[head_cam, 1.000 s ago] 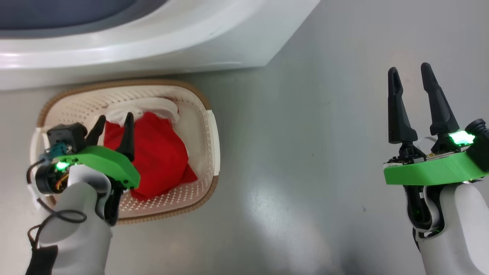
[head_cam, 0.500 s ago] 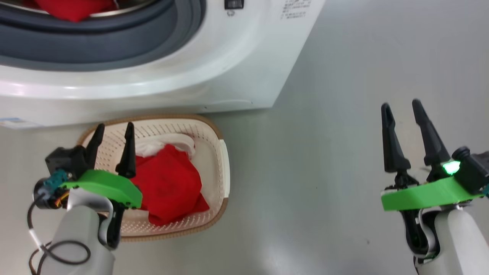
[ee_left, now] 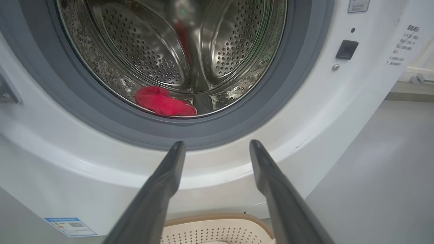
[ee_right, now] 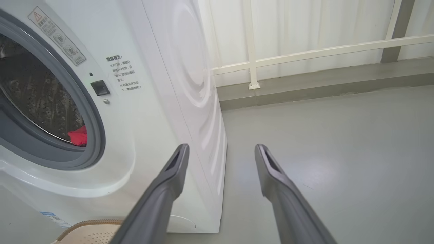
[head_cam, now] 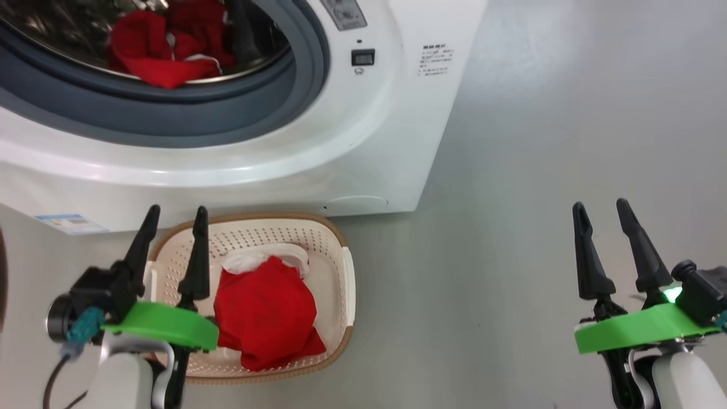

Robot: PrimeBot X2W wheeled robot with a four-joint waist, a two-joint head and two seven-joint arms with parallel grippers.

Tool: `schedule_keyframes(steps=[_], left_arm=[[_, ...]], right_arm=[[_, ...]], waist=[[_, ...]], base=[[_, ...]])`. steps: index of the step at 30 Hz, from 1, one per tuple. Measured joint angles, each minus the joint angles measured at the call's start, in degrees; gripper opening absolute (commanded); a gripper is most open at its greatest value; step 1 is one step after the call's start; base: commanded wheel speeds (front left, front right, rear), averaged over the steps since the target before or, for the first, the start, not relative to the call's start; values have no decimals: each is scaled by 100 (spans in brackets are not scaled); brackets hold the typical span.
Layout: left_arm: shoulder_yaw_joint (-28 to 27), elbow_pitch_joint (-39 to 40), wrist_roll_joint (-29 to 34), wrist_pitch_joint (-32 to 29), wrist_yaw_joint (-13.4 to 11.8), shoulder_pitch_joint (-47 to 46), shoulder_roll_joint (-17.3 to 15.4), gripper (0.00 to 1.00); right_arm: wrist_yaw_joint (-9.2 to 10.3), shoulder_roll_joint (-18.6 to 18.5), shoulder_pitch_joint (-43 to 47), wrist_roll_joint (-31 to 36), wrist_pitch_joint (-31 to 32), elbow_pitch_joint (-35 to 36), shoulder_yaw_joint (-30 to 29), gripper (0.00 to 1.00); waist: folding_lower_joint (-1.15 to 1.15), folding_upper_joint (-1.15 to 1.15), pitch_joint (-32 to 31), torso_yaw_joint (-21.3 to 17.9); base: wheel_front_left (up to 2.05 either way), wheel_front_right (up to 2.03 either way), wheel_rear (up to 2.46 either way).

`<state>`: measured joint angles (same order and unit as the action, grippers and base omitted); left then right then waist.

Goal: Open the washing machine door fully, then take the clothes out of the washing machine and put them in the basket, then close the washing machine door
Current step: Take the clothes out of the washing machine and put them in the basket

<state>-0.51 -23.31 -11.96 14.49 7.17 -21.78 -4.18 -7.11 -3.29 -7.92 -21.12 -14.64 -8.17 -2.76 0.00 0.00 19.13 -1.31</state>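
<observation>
Grey smooth floor (head_cam: 511, 170) carries the big white front-loading washing machine (head_cam: 363, 142), its mouth uncovered. One bright red fabric garment (head_cam: 264, 312) lies in the cream perforated plastic basket (head_cam: 346, 284) on the near side of the machine. More red clothes (head_cam: 164, 51) lie in the steel drum, not yet taken out. The left gripper (head_cam: 176, 213), over the basket's left side, and the right gripper (head_cam: 600, 204), far right, hold nothing, fingers wide. Closing the door is also left to do.

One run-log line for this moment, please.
phase: unloading | washing machine: red clothes in drum | basket: one red garment inside | left gripper: open, empty, by basket | right gripper: open, empty, above floor
</observation>
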Motion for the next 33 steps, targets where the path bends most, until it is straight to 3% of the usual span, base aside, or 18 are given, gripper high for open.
schedule_keyframes(steps=[20,33], left_arm=[[-408,1579,197,0,0,1703,153,100],[-467,1735,201,0,0,1835,162,100]], right_arm=[[0,-20,759,-21,1,26,-79,100],[0,-22,811,-22,1,56,-149,100]], waist=[[0,0,-805,12],[0,0,-790,-2]], base=[[0,0,0],[0,0,0]])
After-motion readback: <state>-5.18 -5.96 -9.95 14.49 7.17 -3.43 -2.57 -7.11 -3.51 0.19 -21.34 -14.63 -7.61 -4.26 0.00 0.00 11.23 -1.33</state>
